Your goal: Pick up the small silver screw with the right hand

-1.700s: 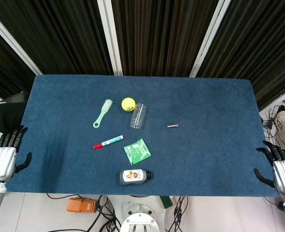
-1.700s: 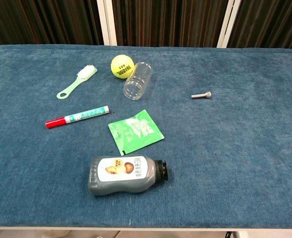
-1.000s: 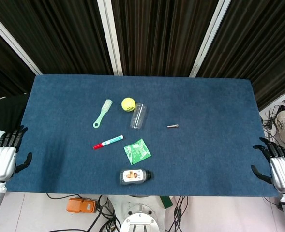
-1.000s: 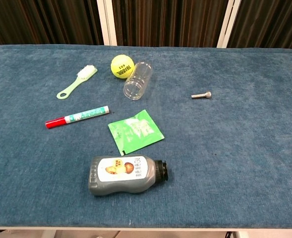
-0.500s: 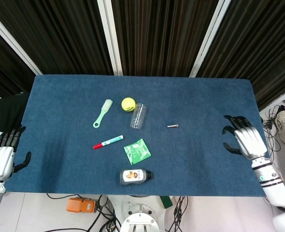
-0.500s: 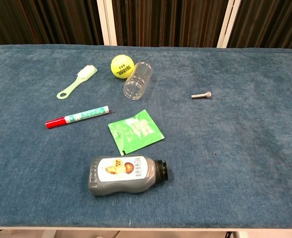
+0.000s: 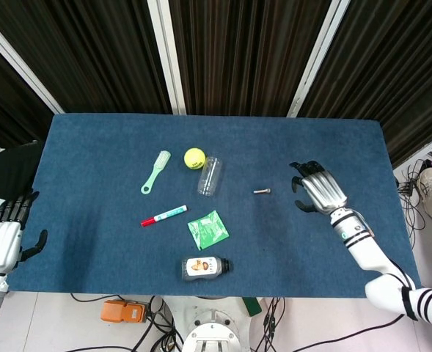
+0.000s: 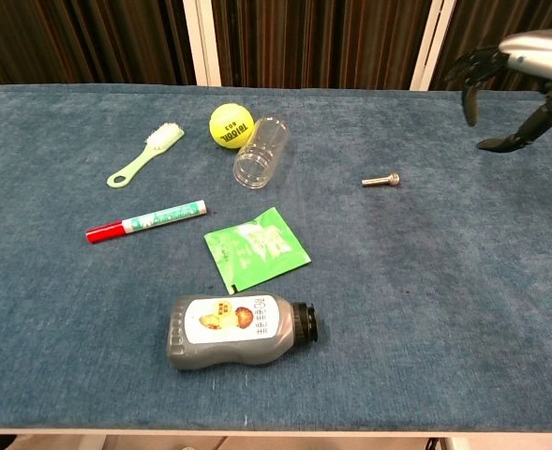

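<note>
Left hand [image 7: 1, 240] sits at the lower left edge of the head view, off the bench corner, fingers spread, holding nothing; not seen in the chest view. Bench [image 7: 91, 147] has a blue cloth top.

Upper left-center of the chest view: green brush [image 8: 146, 154], lying diagonal, bristles toward the top. Below it, a marker [image 8: 146, 220] with a red cap on its left end. Right of the brush, a yellow tennis ball [image 8: 231, 125], just beside or touching a clear plastic cup [image 8: 260, 153] that lies on its side, mouth toward the lower left. Center: green sachet [image 8: 256, 247], flat on the cloth. Lower center: grey sauce bottle [image 8: 241, 330] on its side, black cap pointing right, label up.

Small silver screw [image 8: 380, 179] lies right of center, alone on the cloth, well apart from the cup, head end to the right. In the head view the screw [image 7: 262, 191] sits mid-frame, just left of the right hand.

Right hand [image 7: 318, 188] is over the bench, right of center in the head view, fingers apart and curled down, holding nothing, near the screw but not touching it. Chest view shows the same hand [image 8: 519, 75] at the upper right corner, dark fingertips [image 8: 469, 108] pointing down, above the cloth.
</note>
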{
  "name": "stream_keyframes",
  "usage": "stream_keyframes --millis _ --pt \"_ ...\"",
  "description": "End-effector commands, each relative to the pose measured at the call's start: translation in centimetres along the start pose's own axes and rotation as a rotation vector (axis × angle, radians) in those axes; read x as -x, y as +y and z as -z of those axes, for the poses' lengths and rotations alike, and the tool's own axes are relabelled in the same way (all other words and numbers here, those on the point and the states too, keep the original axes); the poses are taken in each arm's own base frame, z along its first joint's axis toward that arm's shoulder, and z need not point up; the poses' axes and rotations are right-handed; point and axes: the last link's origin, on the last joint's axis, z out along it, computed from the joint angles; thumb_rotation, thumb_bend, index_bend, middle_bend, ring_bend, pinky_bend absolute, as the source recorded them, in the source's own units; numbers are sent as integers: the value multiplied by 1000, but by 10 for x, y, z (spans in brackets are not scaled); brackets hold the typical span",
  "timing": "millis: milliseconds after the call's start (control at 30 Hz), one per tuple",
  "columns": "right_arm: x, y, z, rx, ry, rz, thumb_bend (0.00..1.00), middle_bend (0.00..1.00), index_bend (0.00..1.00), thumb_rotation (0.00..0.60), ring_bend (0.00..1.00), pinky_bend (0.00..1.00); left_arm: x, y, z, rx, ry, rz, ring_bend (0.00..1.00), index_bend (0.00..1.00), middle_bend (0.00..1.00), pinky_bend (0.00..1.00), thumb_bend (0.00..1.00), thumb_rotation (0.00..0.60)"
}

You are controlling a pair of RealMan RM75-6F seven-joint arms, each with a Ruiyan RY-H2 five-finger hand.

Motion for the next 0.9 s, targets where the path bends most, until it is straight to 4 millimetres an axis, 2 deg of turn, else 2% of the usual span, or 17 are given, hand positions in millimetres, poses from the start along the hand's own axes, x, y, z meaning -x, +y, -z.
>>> stream_keyframes --millis 33,233,500,900 --pt "10 -4 -16 4 -38 8 475 219 574 600 253 203 0 0 0 0 -1 1 0 47 5 68 409 600" --pt "20 -9 -38 10 -78 7 480 219 478 600 253 203 0 0 -1 -1 -2 4 0 47 5 68 409 600" --pt "31 -15 -60 22 -109 9 481 219 484 600 254 204 0 -1 0 0 -6 4 0 47 5 68 409 600" --pt "45 -31 -78 3 -138 17 481 219 519 600 254 209 1 -1 0 0 -9 3 0 47 5 68 409 600"
